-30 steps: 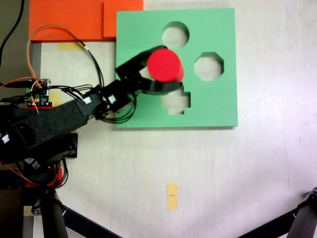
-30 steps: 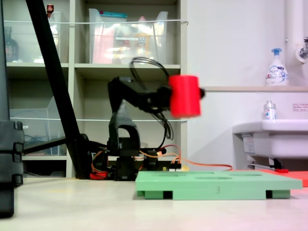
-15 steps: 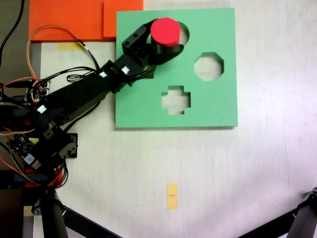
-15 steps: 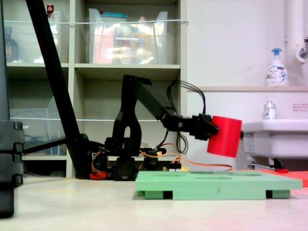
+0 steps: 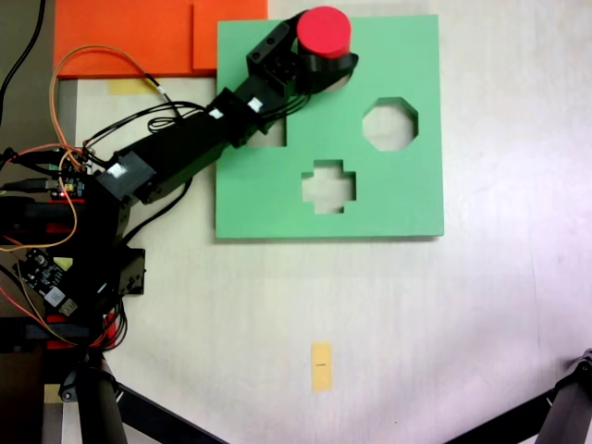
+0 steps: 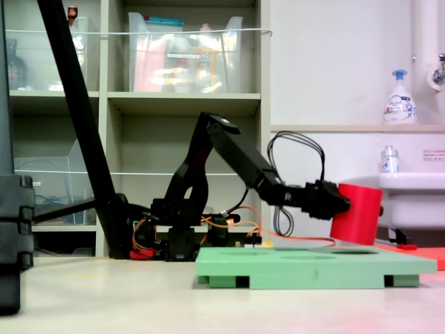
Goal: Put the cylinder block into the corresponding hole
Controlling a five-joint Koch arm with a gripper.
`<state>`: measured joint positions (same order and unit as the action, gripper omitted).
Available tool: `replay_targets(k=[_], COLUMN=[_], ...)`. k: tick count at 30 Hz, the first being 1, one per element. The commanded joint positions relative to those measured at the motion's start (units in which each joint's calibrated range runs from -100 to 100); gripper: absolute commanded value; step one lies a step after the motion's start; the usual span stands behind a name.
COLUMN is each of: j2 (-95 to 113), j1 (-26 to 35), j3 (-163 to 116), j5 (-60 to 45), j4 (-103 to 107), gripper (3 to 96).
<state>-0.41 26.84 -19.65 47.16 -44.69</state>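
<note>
The red cylinder block (image 5: 325, 30) is held over the far edge of the green foam board (image 5: 370, 208) in the first exterior view. My gripper (image 5: 326, 48) is shut on the block's side. In the second exterior view the cylinder block (image 6: 357, 213) hangs slightly tilted, its base just above the board (image 6: 313, 266), with the gripper (image 6: 345, 207) gripping it from the second exterior view's left. The block and gripper hide most of the round hole. The octagonal cut-out (image 5: 389, 124) and cross-shaped cut-out (image 5: 328, 186) are uncovered.
The arm lies across a square cut-out (image 5: 270, 137). Orange foam sheets (image 5: 139, 37) abut the board's corner. Circuit boards and loose wires (image 5: 65, 176) sit by the arm's base. A yellow tag (image 5: 320, 365) lies on the table. A sink (image 6: 403, 198) stands behind the board.
The arm has stretched out toward the board's far edge and come down, carrying the cylinder block from high above the board's middle to just above its surface.
</note>
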Motion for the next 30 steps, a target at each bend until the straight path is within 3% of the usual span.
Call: replay_targets(k=[1, 30], j2=[0.97, -8.81], j1=[-0.15, 0.59], j3=[1.80, 0.50], j5=[-0.98, -0.73], j4=[-6.97, -8.99], gripper=[38.8, 39.1])
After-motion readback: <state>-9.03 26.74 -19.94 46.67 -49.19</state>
